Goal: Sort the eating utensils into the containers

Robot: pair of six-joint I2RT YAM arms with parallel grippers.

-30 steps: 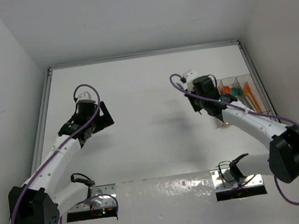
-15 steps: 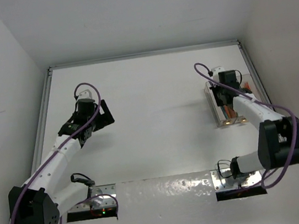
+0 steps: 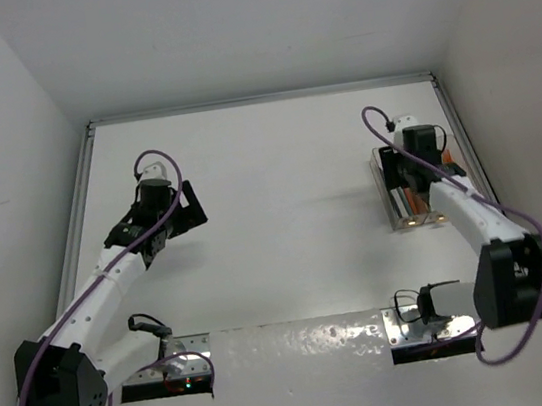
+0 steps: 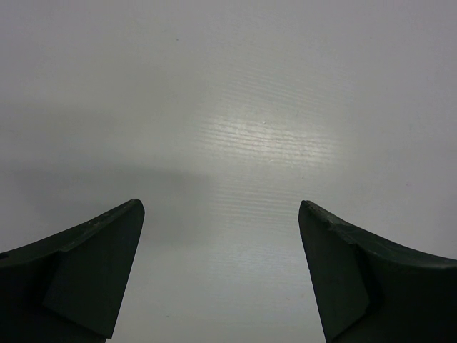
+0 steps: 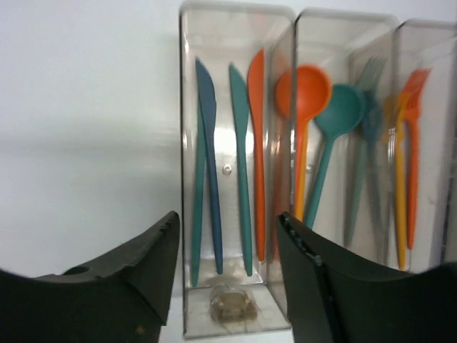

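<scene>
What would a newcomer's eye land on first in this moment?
The three joined clear containers at the far right of the table stand out, filled by kind. In the right wrist view, knives are in the left bin, spoons in the middle and forks in the right. The right tool hangs open in front of the knife bin, while the left tool is open over bare white table.

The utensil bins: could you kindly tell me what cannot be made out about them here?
- Right wrist view: fork bin cut off by the right edge; spoon handle ends hidden behind the right gripper's fingers.
- Top view: right arm covers the bins; utensils too small to tell apart.
</scene>
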